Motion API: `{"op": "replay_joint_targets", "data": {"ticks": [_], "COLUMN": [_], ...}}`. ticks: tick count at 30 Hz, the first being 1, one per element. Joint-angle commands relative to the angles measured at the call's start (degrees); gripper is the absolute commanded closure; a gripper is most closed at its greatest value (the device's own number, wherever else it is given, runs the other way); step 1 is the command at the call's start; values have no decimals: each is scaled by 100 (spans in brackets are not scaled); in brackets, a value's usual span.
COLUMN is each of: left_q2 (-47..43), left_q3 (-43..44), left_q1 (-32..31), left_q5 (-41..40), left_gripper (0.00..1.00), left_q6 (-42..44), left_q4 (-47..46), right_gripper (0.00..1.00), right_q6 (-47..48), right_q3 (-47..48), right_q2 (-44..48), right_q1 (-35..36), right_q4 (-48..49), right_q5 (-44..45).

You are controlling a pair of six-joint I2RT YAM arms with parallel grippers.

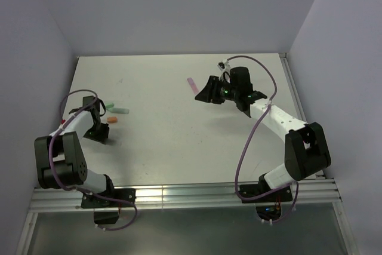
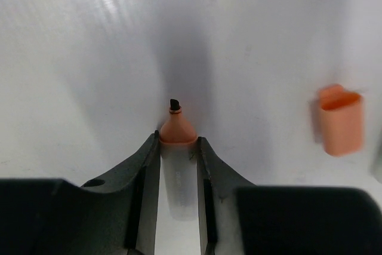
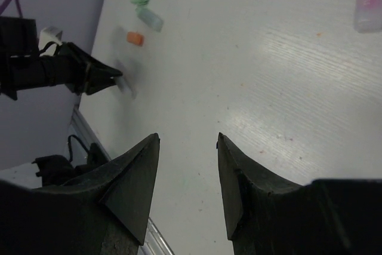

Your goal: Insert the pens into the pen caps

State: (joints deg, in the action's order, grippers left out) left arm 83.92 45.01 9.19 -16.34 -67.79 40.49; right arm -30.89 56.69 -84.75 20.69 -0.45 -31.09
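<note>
Left gripper point(image 2: 178, 140) pinches the pen point(image 2: 177, 127) lengthwise with its tip pointing forward, the orange cap point(image 2: 340, 120) lies apart to its right, and the right gripper point(image 3: 188, 137) gapes empty, farther off.

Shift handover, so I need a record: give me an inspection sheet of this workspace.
Surface: white table, faint specks.
Job's things: orange-tipped pen in left end effector; orange cap beside; two green pieces near; pink pen apart.
Clutter: nothing seen.
End effectors: left shut on the pen; right end effector open, empty.
Cables: purple cables loop along both arms.
Surroundings: plain walls.
</note>
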Motion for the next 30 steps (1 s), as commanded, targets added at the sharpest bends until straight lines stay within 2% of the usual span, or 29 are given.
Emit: {"op": "replay_joint_targets", "data": {"ticks": [1,6,10,13,18,25,30], "left_q2": [-568,-1439,-1712,-1782,-1695,-1590,-1458], "left_q3": [191,798,1210,1527,1853,2002,2318], "left_q1": [-22,-488,-944,-1480,-1929,-2535,-2966], "left_q5": [253,314,964,1088,1817,2503,2443], "left_gripper": [100,100,100,100,100,100,100], "left_q6": [598,1205,1575,1795,2041,2138,2209], "left_q4": [-490,-436,-761,-1007,-1569,-2229,-2204], "right_gripper": [48,47,43,41,32,32,32], "right_q6": [-109,-320,-829,-1146,-1015,-708,-559], "right_q3": [-53,27,9,18,325,694,914], "right_q2": [135,-24,-77,-24,29,-94,-305], "right_q1": [14,365,568,708,849,1113,1139], "right_q4": [773,1151,1932,2259,1917,1346,1223], "right_q5": [-984,-1715,-2163,-2305,-2235,-1875,-1620]}}
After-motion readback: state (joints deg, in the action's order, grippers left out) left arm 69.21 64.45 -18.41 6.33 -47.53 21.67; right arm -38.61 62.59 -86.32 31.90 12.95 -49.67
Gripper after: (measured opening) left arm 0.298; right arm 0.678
